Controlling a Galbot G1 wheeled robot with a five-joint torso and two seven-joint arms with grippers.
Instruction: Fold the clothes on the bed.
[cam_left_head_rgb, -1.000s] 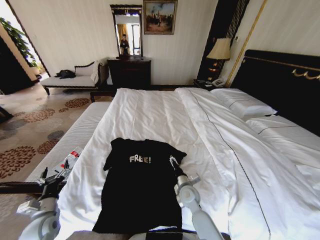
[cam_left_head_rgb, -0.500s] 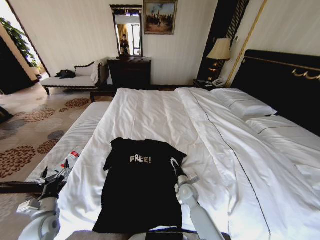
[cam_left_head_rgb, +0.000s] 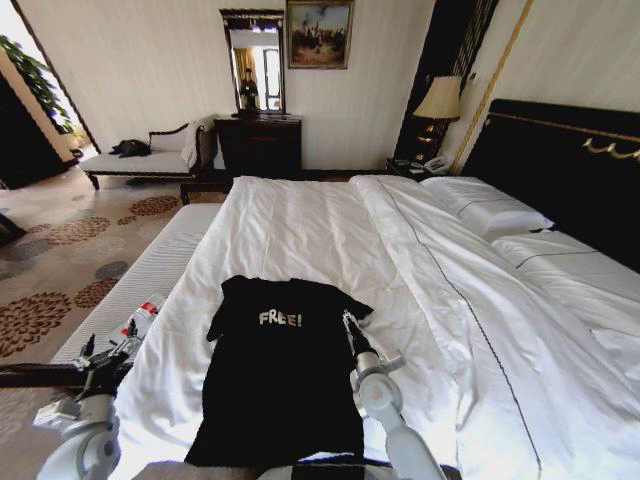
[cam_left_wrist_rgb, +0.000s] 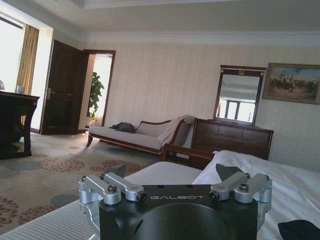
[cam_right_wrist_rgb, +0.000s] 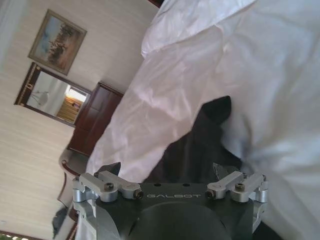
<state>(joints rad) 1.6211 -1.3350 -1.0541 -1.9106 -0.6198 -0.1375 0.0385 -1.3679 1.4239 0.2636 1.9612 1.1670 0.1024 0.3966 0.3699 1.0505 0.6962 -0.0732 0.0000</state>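
The bed (cam_left_head_rgb: 330, 240), with its white duvet (cam_left_head_rgb: 470, 330) and two white pillows (cam_left_head_rgb: 485, 210) against a tall dark headboard (cam_left_head_rgb: 560, 170), spreads from the centre of the head view out to the right edge. On the duvet in the lower centre of that view lies the black T-shirt (cam_left_head_rgb: 280, 390), spread flat with the white "FREE!" lettering (cam_left_head_rgb: 280, 319) facing up, collar toward the far end of the bed and hem toward the bottom edge of the frame.

At the upper left stands a pale chaise (cam_left_head_rgb: 150, 158) with a dark frame, and beside it, toward the upper centre, a dark dresser (cam_left_head_rgb: 258, 145) under a mirror (cam_left_head_rgb: 253, 60) and a framed painting (cam_left_head_rgb: 320, 33).

The right gripper (cam_left_head_rgb: 347, 322) sits in the lower centre of the head view, over the shirt's right sleeve edge; the right wrist view shows its two fingers (cam_right_wrist_rgb: 111, 169) spread apart with nothing between them. The left gripper (cam_left_head_rgb: 108, 350) hangs at the lower left, off the side of the bed, its fingers (cam_left_wrist_rgb: 117, 171) likewise spread and empty in the left wrist view.
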